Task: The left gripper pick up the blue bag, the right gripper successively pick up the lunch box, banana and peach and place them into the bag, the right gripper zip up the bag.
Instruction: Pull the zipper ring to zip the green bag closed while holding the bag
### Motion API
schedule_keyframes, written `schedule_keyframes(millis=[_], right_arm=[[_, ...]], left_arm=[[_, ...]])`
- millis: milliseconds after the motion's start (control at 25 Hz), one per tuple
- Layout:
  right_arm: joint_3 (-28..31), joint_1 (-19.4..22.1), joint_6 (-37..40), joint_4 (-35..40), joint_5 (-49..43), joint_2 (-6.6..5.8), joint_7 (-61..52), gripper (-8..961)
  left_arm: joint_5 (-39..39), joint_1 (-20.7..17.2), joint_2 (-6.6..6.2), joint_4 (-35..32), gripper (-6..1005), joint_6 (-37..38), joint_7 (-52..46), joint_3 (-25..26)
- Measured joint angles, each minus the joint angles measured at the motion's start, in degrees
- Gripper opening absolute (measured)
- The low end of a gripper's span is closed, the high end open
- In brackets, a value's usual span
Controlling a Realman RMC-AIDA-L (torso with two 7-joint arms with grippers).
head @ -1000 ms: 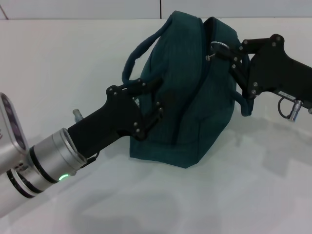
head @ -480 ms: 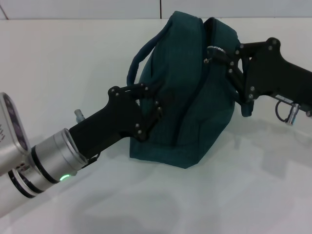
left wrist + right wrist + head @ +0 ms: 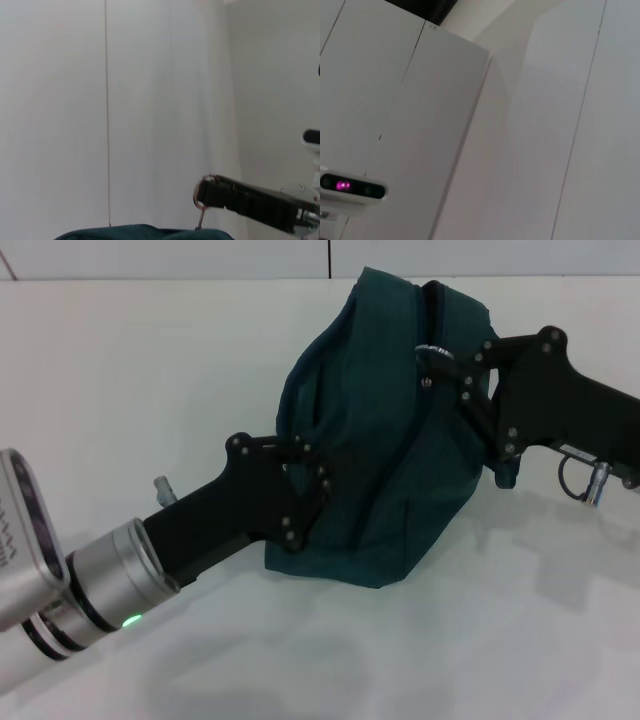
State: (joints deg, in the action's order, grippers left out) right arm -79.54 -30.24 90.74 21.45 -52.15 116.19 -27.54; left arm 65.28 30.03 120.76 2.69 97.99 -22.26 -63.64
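Dark teal fabric fills the middle of the head view: the blue bag (image 3: pixel 385 440) stands on the white table (image 3: pixel 150 370), leaning a little, its zipper line running down the upper right side. The left gripper (image 3: pixel 305 480) reaches in from the near left on a silver wrist with a green light, and its fingers (image 3: pixel 300 455) are clamped on the bag's left side where the rope handle (image 3: pixel 290 390) comes down. The right gripper (image 3: pixel 445 365) comes in from the right at the top of the bag, its fingers closed together on the metal ring pull (image 3: pixel 430 352) of the zipper. The lunch box, banana and peach do not show in this view.

In the left wrist view, only a strip of the blue bag (image 3: pixel 145 232) shows along the edge, with a pale wall behind. The right gripper (image 3: pixel 210 190) appears beyond it as a black bar, its tip pinching the ring pull (image 3: pixel 198 197), from which a thin link (image 3: pixel 201 219) hangs down to the fabric.

The right wrist view shows only white wall panels (image 3: pixel 545 125) and a small white device with a pink light (image 3: pixel 350 186); neither the bag nor any fingers appear there.
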Motion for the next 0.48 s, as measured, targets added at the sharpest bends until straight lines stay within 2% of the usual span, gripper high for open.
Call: schedule_keyframes(millis=[240,480], right_arm=[[0.1,0.4,-0.1,-1.8,4.9,0.0,0.0,6],[0.6,0.5,-0.8,-2.8,5.8,-0.03,0.0,6]], left_arm=[[1.1,-1.4,-0.06,-0.1,58,0.1,5.0,0.0],[0.8,-1.9,-0.21,-0.1,57,0.0,6.0,0.2]])
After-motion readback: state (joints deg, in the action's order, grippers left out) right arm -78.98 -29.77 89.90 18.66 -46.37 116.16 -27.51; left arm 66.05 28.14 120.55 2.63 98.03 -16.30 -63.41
